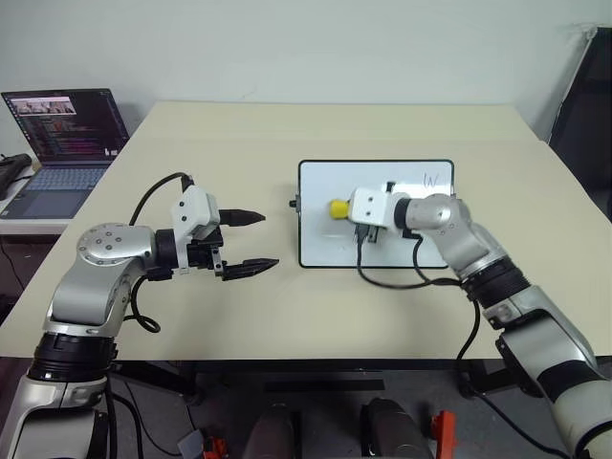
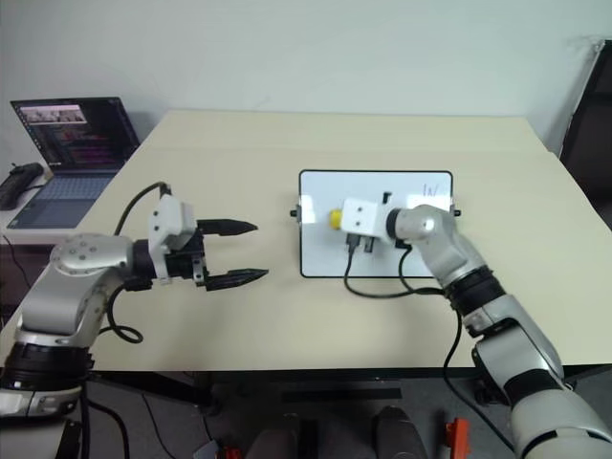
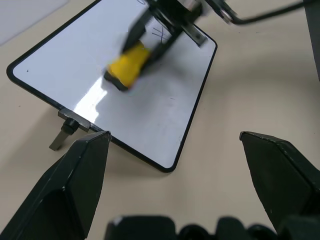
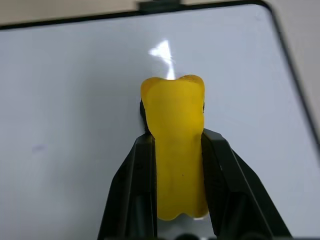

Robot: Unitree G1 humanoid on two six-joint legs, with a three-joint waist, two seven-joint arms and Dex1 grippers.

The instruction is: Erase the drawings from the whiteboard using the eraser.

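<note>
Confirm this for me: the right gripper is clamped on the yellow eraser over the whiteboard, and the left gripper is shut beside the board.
One thing is wrong. The left gripper is open, its fingers spread wide, as the left wrist view shows. The rest holds: the right gripper is clamped on the yellow eraser over the whiteboard.

Left arm: bent at the elbow, forearm reaching forward and inward over the table. The left gripper points toward the robot's right, roughly level. Its two black fingers stand wide apart, one farther from the robot and one nearer, with nothing between them.

Right arm: extended forward and inward, wrist angled toward the robot's left and slightly downward. A black cable loops beneath the wrist. The right gripper is clamped on the eraser; both fingers press the yellow block's flanks, its end protruding beyond the fingertips.

The two grippers stand well apart.
</note>
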